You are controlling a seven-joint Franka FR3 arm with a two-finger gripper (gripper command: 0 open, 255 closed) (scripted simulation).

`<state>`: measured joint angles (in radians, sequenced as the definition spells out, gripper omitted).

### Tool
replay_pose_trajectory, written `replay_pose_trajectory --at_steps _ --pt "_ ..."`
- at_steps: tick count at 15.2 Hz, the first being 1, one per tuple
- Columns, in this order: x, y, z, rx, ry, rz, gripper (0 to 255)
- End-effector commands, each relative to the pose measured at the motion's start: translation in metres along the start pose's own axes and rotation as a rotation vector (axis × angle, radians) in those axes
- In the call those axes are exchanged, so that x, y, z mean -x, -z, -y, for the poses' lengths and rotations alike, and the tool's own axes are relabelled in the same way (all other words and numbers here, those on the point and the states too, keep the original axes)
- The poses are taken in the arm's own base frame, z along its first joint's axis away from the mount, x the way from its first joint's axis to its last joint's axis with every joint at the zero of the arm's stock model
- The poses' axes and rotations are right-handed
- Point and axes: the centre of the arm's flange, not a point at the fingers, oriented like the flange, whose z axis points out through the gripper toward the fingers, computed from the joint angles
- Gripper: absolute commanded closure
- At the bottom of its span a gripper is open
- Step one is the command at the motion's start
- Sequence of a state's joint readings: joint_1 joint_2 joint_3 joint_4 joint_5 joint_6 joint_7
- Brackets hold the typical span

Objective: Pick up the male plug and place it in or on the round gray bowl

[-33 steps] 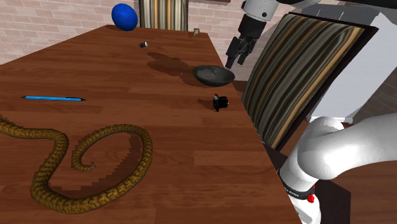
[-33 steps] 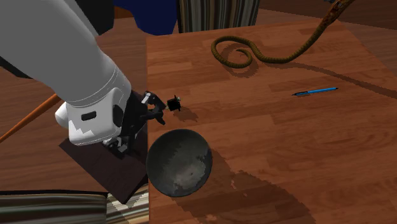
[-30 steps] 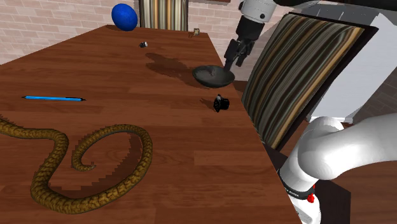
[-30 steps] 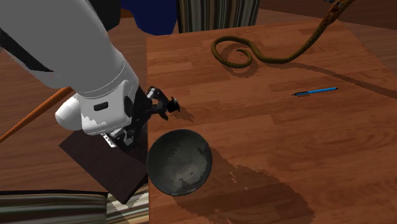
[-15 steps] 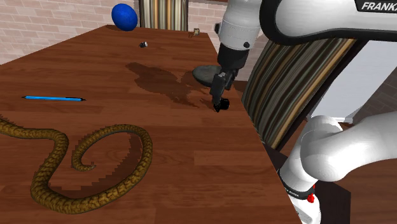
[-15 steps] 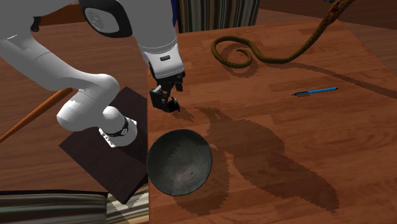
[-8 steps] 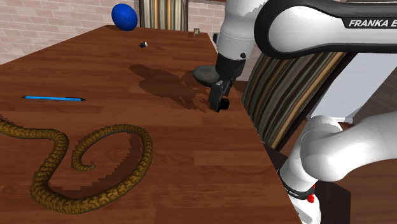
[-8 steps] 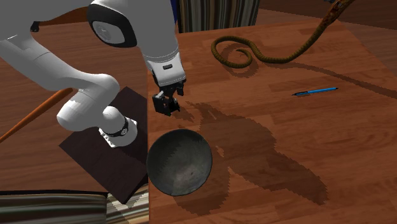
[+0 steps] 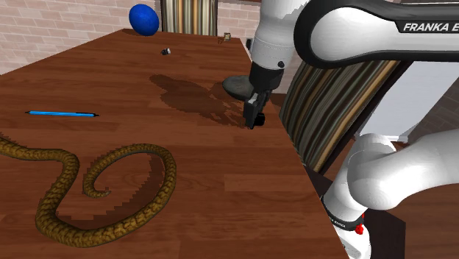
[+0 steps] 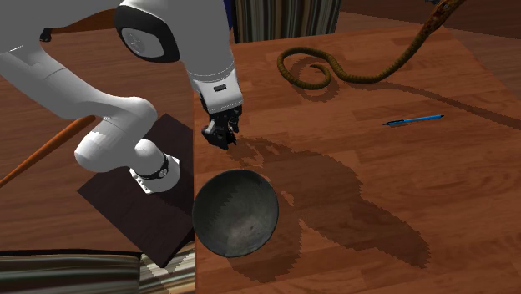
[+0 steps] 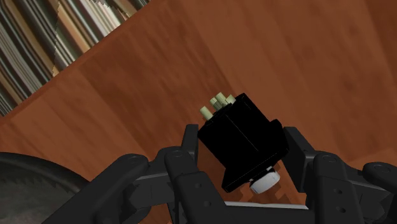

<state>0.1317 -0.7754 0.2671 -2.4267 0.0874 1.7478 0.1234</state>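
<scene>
The jaws are drawn in on the male plug (image 11: 240, 141). In the wrist view the two black fingers (image 11: 299, 153) bear against opposite flat sides of its black, blocky body, so it looks clasped rather than merely straddled. The plug sits low at the counter (image 9: 132, 81), just beside the round gray bowl (image 10: 238, 219) and near the same counter edge that the bowl sits against. Whether it is off the wood cannot be told.

The plug looks like a small, stiff, light piece. It should not give under pressure, and its weight should not trouble the arm. Its shell looks smooth and hard, so slipping is the likelier problem, not crushing. Pale prongs (image 11: 216, 105) stick out of one end and a small white nub (image 11: 264, 183) shows at the other. Neither is a good place to hold — the prongs are thin and rounded, and a pinch there would let the body swing. The broad flanks of the body, where the fingers now sit, are the right place.

The body lies somewhat askew between the fingers, so it may pivot as it is raised. The bowl is close and its inner wall slopes, so a plug let go low over the bowl's middle should settle inside.
</scene>
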Motion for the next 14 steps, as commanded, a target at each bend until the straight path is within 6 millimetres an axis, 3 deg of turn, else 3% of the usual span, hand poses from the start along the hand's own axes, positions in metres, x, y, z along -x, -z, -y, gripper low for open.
replay_pose_trajectory --at_steps 1,6,14 --pt "0.000 0.000 0.000 0.000 0.000 0.000 255" --pt "0.000 0.000 0.000 0.000 0.000 0.000 255" --pt "-0.004 0.042 -0.004 0.000 0.000 0.000 255"
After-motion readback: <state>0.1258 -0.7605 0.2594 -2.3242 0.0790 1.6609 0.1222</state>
